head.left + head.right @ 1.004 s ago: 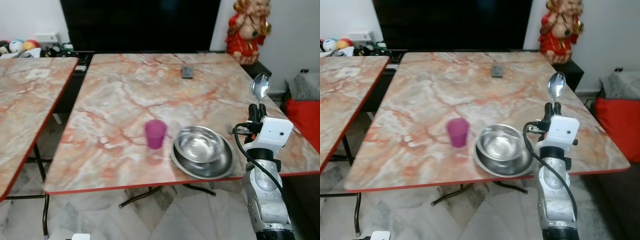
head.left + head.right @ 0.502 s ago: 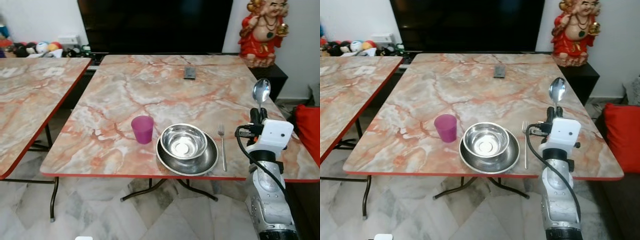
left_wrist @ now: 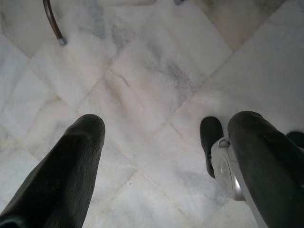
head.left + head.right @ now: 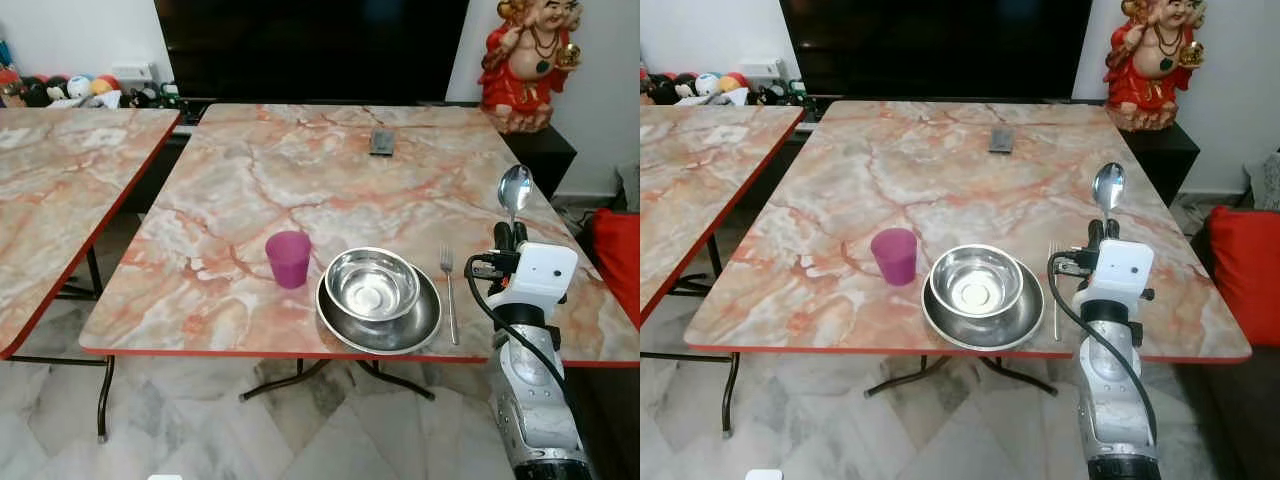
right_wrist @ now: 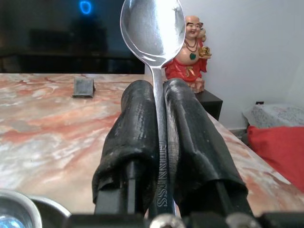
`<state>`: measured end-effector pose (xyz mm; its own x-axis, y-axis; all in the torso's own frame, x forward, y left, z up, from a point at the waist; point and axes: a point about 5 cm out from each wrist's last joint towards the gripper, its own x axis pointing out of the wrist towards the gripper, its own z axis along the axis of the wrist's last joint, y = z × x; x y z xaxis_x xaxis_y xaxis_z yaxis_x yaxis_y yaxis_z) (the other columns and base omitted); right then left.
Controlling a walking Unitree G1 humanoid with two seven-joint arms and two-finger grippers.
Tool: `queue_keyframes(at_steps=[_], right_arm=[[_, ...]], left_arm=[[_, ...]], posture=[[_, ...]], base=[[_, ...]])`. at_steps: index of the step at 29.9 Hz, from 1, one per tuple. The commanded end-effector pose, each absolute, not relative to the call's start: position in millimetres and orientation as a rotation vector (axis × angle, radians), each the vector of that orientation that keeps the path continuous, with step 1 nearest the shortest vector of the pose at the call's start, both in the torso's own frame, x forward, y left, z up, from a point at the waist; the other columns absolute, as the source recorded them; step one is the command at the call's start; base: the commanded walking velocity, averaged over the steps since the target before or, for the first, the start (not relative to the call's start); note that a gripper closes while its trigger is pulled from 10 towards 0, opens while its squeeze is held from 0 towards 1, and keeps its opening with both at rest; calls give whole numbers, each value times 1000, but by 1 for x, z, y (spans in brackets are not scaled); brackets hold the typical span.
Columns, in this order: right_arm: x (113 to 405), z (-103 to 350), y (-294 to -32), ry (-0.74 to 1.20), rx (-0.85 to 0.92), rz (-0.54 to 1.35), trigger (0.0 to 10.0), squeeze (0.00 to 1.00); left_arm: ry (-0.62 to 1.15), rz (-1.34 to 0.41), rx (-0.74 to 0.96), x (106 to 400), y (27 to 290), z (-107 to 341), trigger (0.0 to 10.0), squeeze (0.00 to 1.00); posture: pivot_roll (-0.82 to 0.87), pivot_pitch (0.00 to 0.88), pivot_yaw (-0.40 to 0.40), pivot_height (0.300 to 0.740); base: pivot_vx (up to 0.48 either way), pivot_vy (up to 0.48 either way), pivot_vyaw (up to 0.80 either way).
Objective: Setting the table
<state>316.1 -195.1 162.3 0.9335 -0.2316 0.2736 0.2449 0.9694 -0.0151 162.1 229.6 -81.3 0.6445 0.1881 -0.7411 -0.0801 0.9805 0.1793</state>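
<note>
– Marble-patterned table [image 4: 300,190] with a red edge. What sits on it?

– Near the front edge, a steel bowl [image 4: 372,284] rests in a steel plate [image 4: 400,330]. A purple cup [image 4: 288,259] stands just beside them at nine o'clock, and a fork [image 4: 449,290] lies just beside them at three o'clock.

– Where is the spoon [image 4: 515,189]?

– Upright, pinched by its handle in the right gripper [image 5: 159,142], raised at three o'clock of the fork.

– And the left gripper [image 3: 161,156]?

– Fingers spread wide, holding nothing, over pale floor tiles [image 3: 142,71].
</note>
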Motion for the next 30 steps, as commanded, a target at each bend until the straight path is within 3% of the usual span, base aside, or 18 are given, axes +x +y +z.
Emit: queue_keyframes(at_steps=[1,10,22,30], right_arm=[[318,165,-196,-275,-49,-252,10000,0],[319,164,-199,-268,-53,-271,10000,0],[308,161,-210,-244,-77,-348,10000,0],[295,138,-212,-52,-125,-273,10000,0]], left_arm=[[883,160,138,157,234,-83,10000,0],[886,154,127,157,232,-83,10000,0],[882,149,127,158,229,-84,10000,0],[884,147,130,158,229,-84,10000,0]], posture=[[-24,74,-5,740],[-23,75,-6,740],[-26,81,-7,740],[-38,84,-8,740]], base=[[300,0,0],[332,0,0],[0,0,0],[0,0,0]])
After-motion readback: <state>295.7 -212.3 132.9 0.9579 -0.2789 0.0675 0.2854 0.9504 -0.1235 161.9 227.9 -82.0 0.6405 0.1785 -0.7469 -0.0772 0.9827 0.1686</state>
